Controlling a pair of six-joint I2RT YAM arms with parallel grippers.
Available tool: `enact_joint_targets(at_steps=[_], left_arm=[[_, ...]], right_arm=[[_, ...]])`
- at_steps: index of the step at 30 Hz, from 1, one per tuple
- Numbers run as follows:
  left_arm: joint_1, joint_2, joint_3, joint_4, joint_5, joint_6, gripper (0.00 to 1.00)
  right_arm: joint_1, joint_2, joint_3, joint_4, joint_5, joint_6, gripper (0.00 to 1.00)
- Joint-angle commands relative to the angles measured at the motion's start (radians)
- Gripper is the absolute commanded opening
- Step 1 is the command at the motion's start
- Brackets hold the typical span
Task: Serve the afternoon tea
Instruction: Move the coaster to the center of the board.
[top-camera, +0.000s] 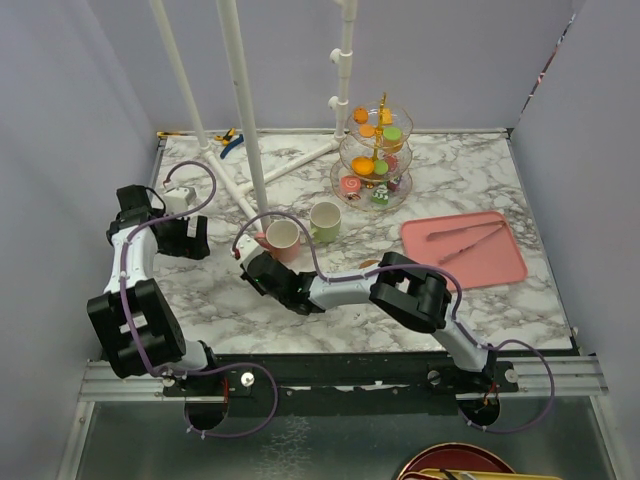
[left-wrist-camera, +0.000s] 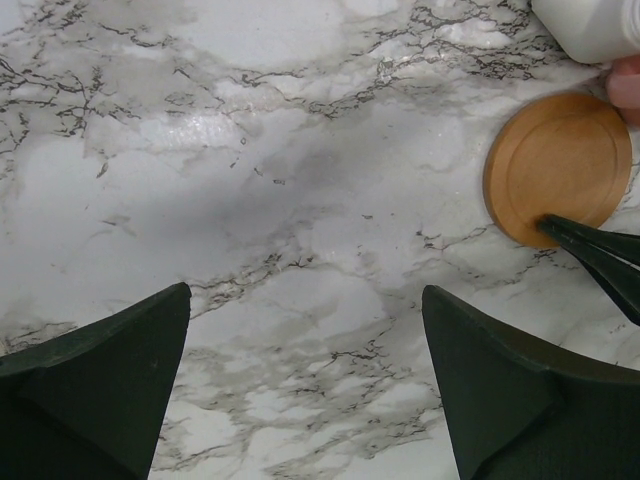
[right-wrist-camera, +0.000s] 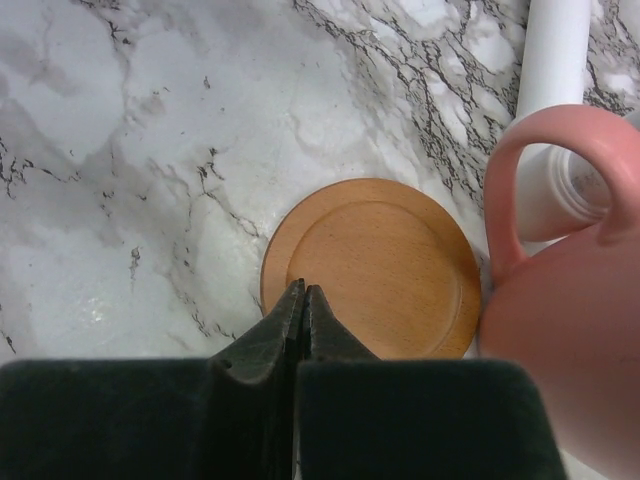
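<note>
Brown wooden coaster (right-wrist-camera: 370, 265) lies flat on the marble tabletop (top-camera: 480, 175), left of centre, just beside the pink mug (right-wrist-camera: 570, 340). Right gripper (right-wrist-camera: 303, 295): fingers pressed together, tips at the coaster's rim. Left gripper (left-wrist-camera: 305, 295): fingers wide apart above bare marble toward the left edge. Pale-green mug (top-camera: 325, 220) stands beside the pink mug. Three-tier stand (top-camera: 375, 155) stands at the far edge.

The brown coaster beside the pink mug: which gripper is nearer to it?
Right. The right gripper, shut, is at the rim of the coaster; the left gripper, open, is over marble, apart.
</note>
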Motion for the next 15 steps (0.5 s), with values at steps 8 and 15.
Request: enact_joint_targets(at_steps=[8,15], left_arm=[[0.006,-0.05,-0.03,0.01,-0.033,-0.007,0.99],[0.007,-0.05,-0.007,0.001,-0.023,-0.017,0.99]], right_arm=[[-0.013,-0.081,-0.146,-0.043,-0.029,0.079,0.01],[-0.012,-0.257,-0.404,-0.041,-0.007,0.204,0.01]])
